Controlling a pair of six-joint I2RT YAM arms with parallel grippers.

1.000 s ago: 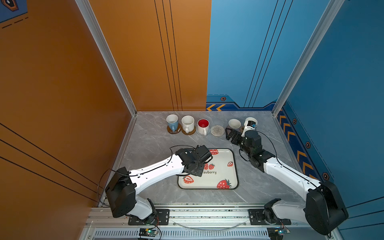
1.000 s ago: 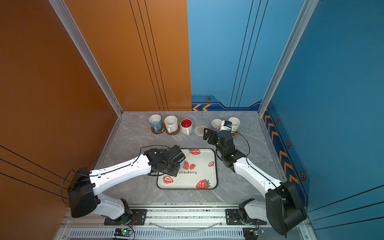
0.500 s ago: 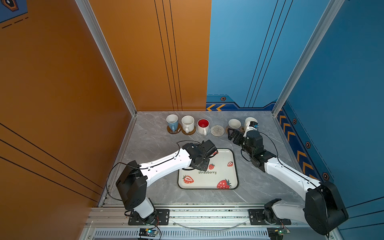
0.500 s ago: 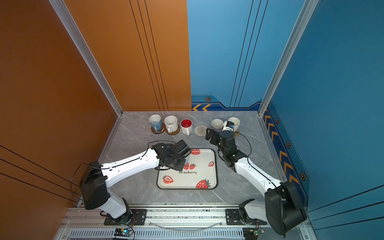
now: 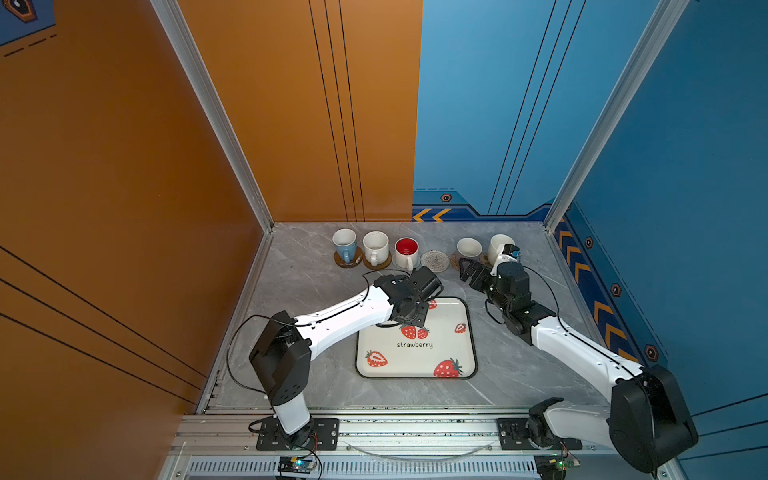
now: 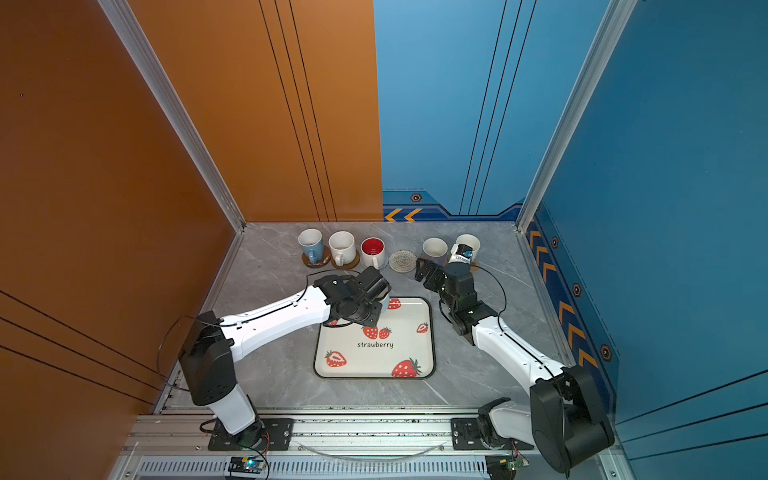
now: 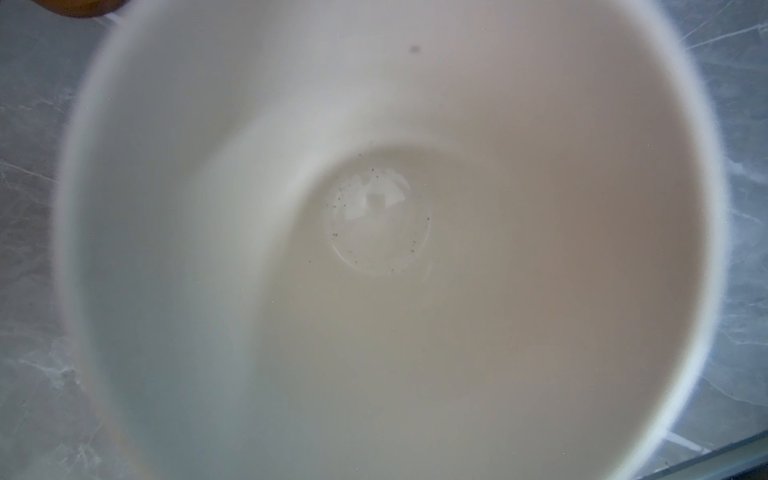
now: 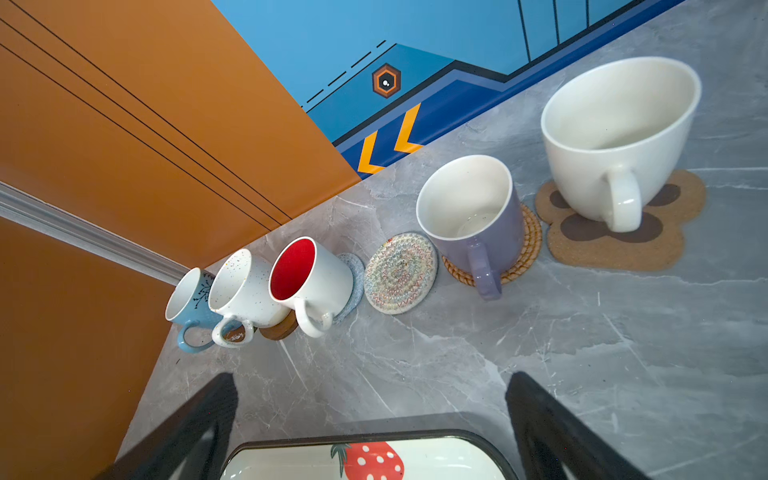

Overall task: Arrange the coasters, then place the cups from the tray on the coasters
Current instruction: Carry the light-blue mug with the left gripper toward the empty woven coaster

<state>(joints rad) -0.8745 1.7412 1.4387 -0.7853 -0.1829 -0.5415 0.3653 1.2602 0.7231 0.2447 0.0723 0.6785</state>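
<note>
The left arm (image 5: 345, 316) stretches to the tray's (image 5: 451, 347) far left corner, left gripper (image 5: 415, 308) clamped on a cup (image 7: 374, 249). The right arm (image 5: 582, 353) bends beside the tray, right gripper (image 5: 466, 269) spread wide.

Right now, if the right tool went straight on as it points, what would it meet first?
Probably the empty cream woven coaster; the open right tool aims there, the lavender cup just beside. Depth unclear.

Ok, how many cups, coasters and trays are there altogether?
Cups: 6, counting the held cup in the left end effector
Coasters: 6
Tray: 1
Total: 13
</note>
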